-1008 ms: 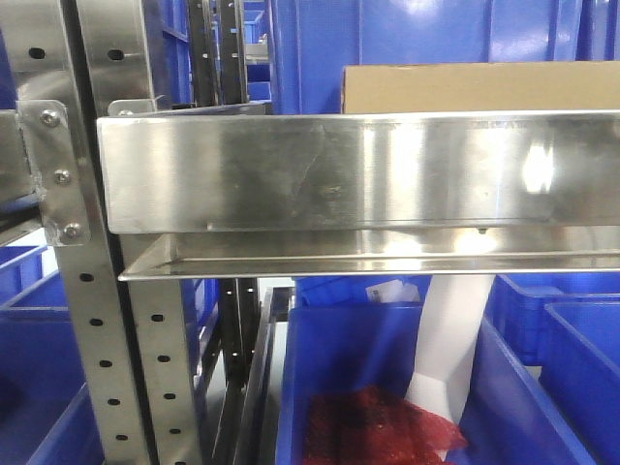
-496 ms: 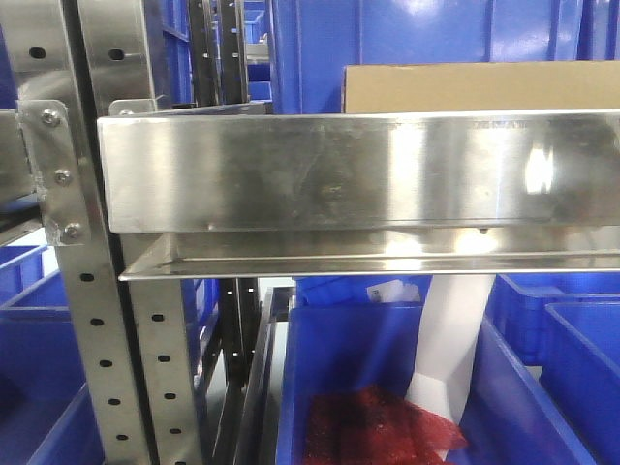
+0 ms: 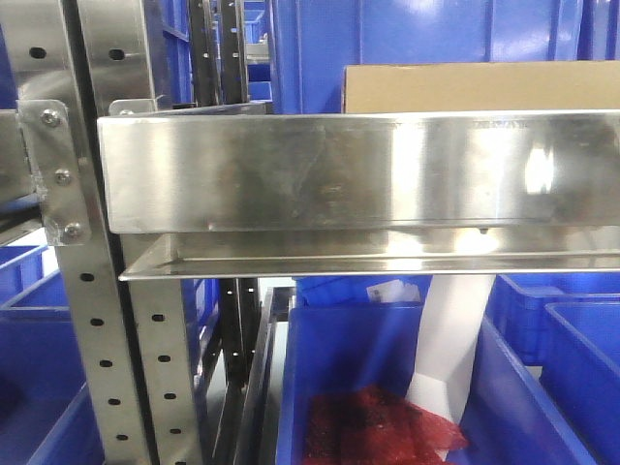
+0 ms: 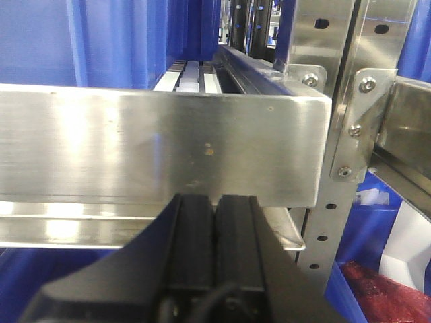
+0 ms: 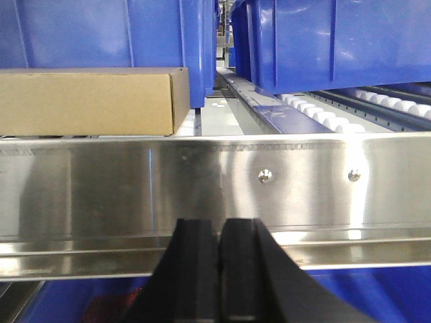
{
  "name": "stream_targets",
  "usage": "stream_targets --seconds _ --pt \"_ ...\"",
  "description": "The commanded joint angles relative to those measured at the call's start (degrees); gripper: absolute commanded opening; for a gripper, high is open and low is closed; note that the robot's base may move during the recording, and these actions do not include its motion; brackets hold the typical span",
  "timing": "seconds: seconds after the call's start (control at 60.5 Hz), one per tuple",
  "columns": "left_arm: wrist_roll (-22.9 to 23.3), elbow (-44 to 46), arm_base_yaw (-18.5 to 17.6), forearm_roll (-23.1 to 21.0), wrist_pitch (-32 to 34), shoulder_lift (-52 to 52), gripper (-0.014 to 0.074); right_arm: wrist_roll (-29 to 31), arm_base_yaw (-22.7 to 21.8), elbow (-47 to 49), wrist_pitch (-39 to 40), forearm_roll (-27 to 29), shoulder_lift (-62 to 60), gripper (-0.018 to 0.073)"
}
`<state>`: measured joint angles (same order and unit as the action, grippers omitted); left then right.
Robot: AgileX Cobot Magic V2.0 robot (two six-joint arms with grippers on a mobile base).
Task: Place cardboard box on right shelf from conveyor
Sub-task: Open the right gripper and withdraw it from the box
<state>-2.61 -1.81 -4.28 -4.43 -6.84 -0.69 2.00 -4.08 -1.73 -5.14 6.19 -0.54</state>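
The tan cardboard box (image 3: 480, 88) rests on the right shelf (image 3: 358, 170), behind its tall steel front lip; in the right wrist view the cardboard box (image 5: 91, 101) lies at the left on the right shelf (image 5: 215, 185). My right gripper (image 5: 219, 225) is shut and empty, in front of and below the lip, apart from the box. My left gripper (image 4: 215, 200) is shut and empty too, facing the lip of a neighbouring steel shelf (image 4: 155, 148). The conveyor is in view at the upper right of the right wrist view.
Blue bins (image 3: 407, 39) stand behind the box and on rollers (image 5: 316, 111) to its right. Lower blue bins (image 3: 387, 387) hold a red mesh item (image 3: 378, 426) and a white piece (image 3: 450, 349). Perforated grey uprights (image 3: 92, 320) flank the shelf.
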Motion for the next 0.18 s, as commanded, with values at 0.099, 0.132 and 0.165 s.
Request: stream_targets --seconds 0.099,0.132,0.165 --pt "-0.02 -0.58 -0.24 -0.34 4.95 -0.84 -0.0116 0.06 -0.31 0.28 4.55 -0.36 -1.09 0.0050" --pt "-0.02 -0.58 -0.24 -0.34 4.95 -0.84 -0.0116 0.06 -0.31 0.28 4.55 -0.36 -1.09 0.0050" --pt "-0.02 -0.58 -0.24 -0.34 4.95 -0.84 -0.0116 0.06 -0.31 0.28 4.55 -0.36 -1.09 0.0050"
